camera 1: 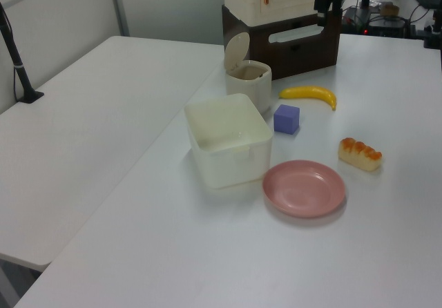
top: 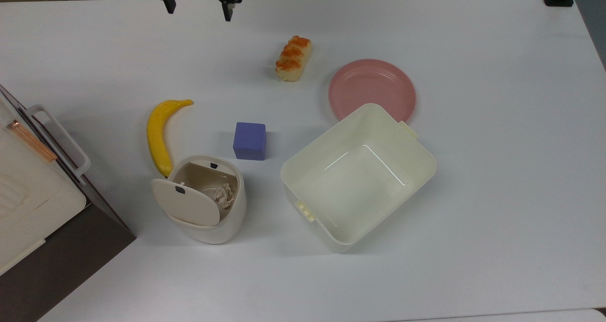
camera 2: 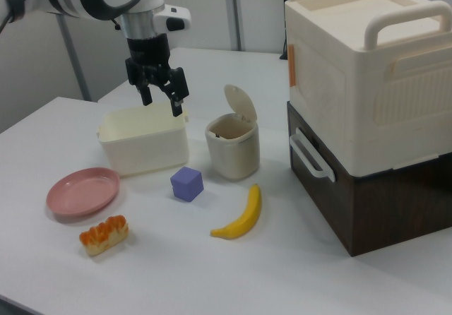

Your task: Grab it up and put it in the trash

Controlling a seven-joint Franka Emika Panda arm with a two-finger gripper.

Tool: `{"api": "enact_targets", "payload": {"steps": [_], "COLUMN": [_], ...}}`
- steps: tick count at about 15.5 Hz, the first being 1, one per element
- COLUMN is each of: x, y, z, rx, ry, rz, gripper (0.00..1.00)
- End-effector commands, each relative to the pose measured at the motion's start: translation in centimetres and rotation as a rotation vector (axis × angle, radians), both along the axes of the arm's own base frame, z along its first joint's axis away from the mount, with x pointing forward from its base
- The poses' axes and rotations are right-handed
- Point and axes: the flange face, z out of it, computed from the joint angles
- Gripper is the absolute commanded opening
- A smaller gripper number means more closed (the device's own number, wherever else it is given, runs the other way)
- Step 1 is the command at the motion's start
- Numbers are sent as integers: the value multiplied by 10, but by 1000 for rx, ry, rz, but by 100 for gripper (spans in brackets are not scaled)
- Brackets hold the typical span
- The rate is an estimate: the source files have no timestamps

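Since the paper ball point(top: 223, 195) already lies inside the trash point(top: 208, 227) at the top view's lower left, I'd lift clear and park the gripper point(top: 198, 8), fingers spread and empty, away from the raised lid point(top: 185, 208).

No legible text, label or number anywhere.

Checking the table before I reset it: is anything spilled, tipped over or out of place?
Nothing stands out. The crumpled paper lies inside the trash bin, whose lid stands open. The open end effector hangs empty, away from the bin. No item looks tipped or spilled.
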Motion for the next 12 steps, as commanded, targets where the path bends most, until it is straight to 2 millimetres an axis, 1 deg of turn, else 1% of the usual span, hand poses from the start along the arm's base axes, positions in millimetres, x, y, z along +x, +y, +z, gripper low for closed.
{"api": "enact_targets", "payload": {"steps": [1, 12], "x": [-19, -17], "y": [7, 8], "z": [7, 9], "rx": [22, 18], "ry": [-25, -43], "rz": [16, 20], "gripper": [100, 100]}}
